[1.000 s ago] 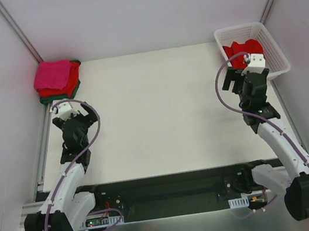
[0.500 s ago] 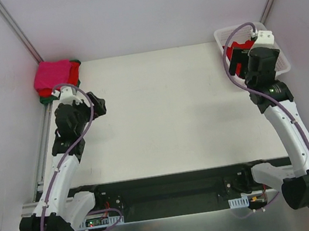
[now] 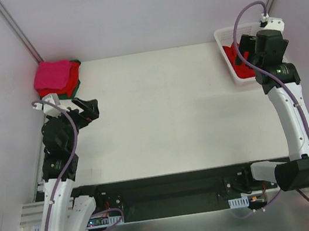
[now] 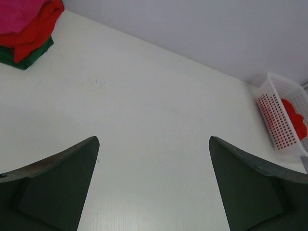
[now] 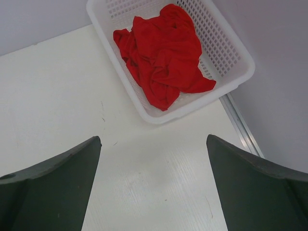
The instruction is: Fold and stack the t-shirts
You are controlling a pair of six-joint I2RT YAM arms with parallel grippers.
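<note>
T-shirts lie far from the arm bases, so begin near: the left gripper has turned to face across the white table, jaws wide and empty, with open room mid-frame. Farther up, the right gripper, equally wide and empty, has lifted over the white plastic lattice basket at upper right, where one crumpled bright red cloth t-shirt waits, likely the next pick. Basket walls and the metal side rail crowd that reach. The folded stack of hot pink, red and dark green shirts sits upper left
</note>
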